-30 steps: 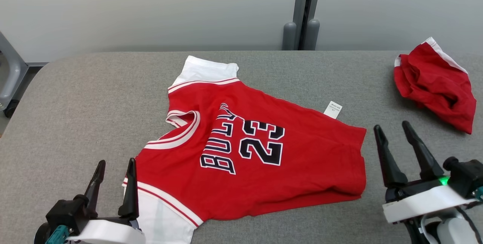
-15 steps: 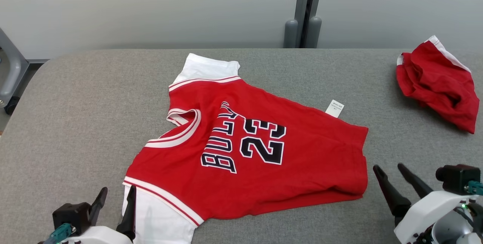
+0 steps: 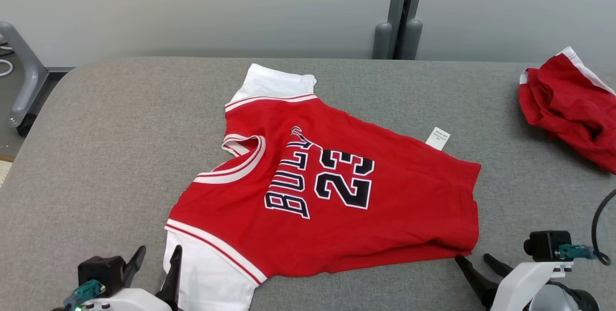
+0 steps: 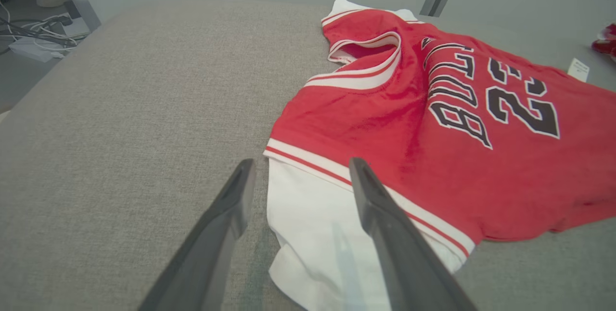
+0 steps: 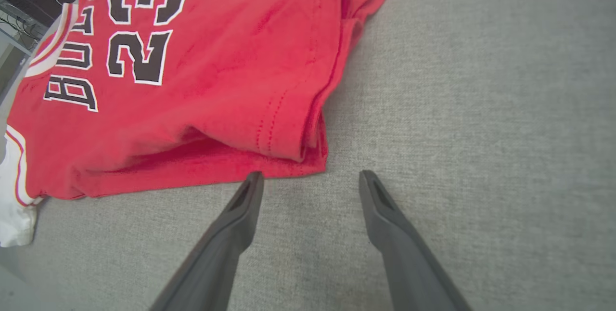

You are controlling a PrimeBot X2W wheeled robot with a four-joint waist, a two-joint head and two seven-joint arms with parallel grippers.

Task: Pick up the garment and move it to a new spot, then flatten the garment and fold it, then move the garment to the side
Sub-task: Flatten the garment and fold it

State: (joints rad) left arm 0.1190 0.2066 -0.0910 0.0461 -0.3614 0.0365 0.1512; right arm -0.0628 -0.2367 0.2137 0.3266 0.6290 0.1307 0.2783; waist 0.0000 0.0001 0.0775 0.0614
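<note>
A: Where's the shirt [image 3: 327, 190]?
B: Mid table [image 3: 110, 133], print up, neck twd the robot's left, lying skewed.
A: Grippers?
B: Both wide open, nothing held. L gripper [image 4: 303, 164] straddles the white sleeve [image 4: 313, 214] edge; R gripper [image 5: 312, 176] sits just short of the near hem corner [image 5: 308, 152]. Prob. opposite ends so they can lift & stretch it together.

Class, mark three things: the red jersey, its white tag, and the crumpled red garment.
red jersey [image 3: 409, 205], head view, plain red body.
white tag [image 3: 438, 138], head view, its middle.
crumpled red garment [image 3: 563, 109], head view, red folds.
</note>
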